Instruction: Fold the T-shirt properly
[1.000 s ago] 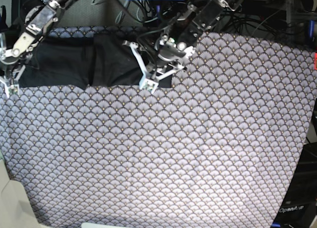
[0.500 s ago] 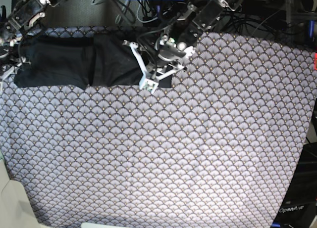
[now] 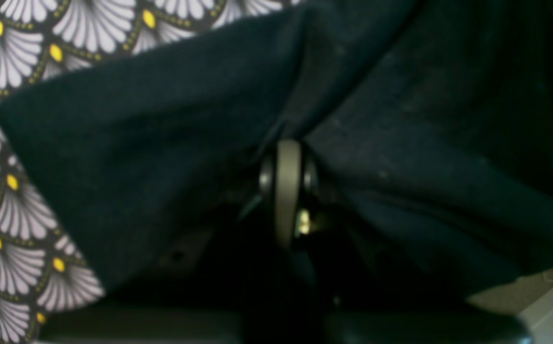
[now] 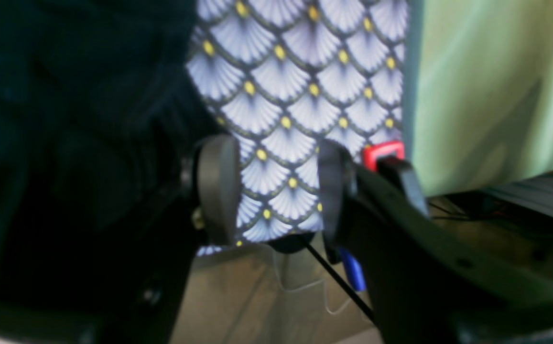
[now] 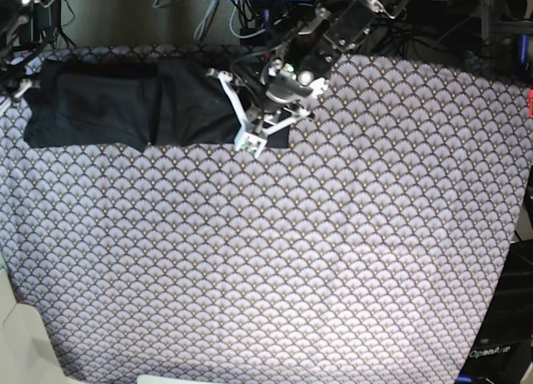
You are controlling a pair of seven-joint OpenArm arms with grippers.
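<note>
The black T-shirt (image 5: 108, 105) lies as a folded band along the far left of the table. My left gripper (image 5: 250, 141) is at the band's right end. In the left wrist view the gripper (image 3: 288, 157) has its pads pressed together, with black cloth (image 3: 161, 143) bunched and pulled into them. My right gripper (image 5: 12, 88) is at the far left edge, just off the shirt's left end. In the right wrist view it (image 4: 274, 191) is open and empty over the patterned cloth, with the shirt (image 4: 66, 95) to its left.
The grey scallop-patterned cloth (image 5: 291, 259) covers the whole table. The table's edge and a pale green surface (image 4: 486, 86) lie right of the right gripper, with a small red part (image 4: 384, 152) at the edge. Cables and arm bases crowd the far side (image 5: 275, 9).
My right arm has drawn back to the left, off the shirt's left end, which now lies uncovered. The left arm and the shirt's right end have stayed put.
</note>
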